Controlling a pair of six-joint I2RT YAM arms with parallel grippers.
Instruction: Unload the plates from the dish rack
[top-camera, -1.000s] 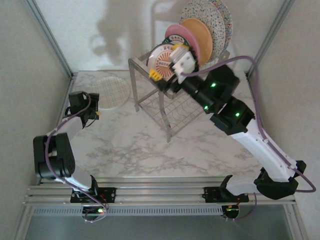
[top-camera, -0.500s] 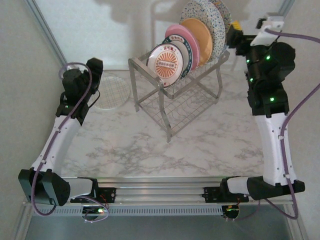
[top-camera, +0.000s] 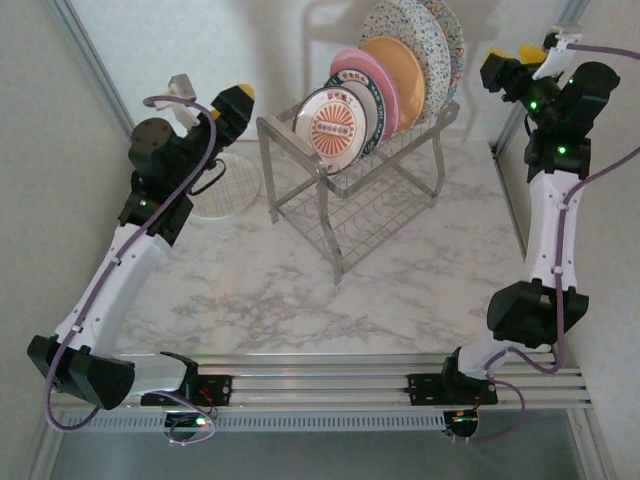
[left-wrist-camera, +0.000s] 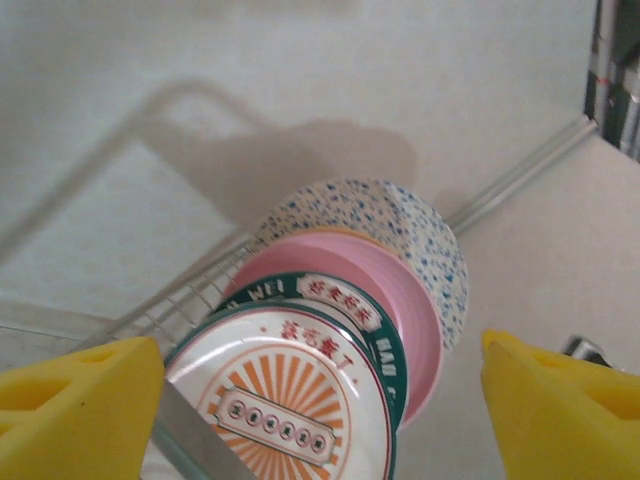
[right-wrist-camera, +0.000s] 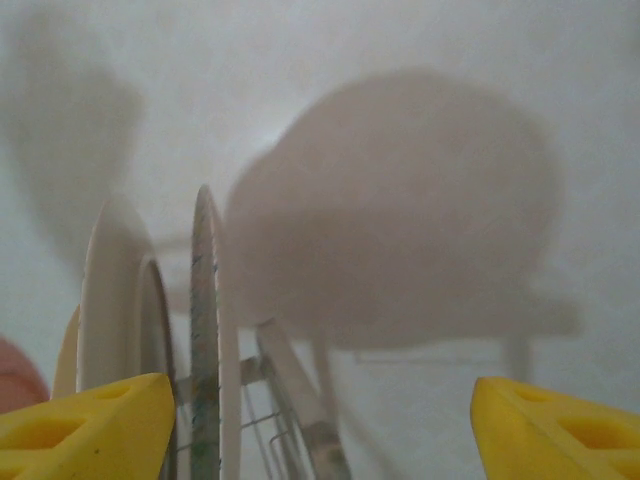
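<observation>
"Left gripper (top-camera: 228, 105) is spread wide with nothing in it, up beside the dish rack (top-camera: 350, 205), at its left corner."
"And the sunburst plate (top-camera: 335, 125)?"
"Just to its right, frontmost in the upper slots, untouched."
"Right gripper (top-camera: 508, 65)?"
"Spread as well, and empty. It's off to the right of the speckled plates (top-camera: 415, 35) at the back of the row, clear of them."

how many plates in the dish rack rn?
6, front to back: sunburst plate, second dark-rimmed plate, pink plate, orange plate, speckled plate, rear speckled plate. Others may be hidden between.
</observation>
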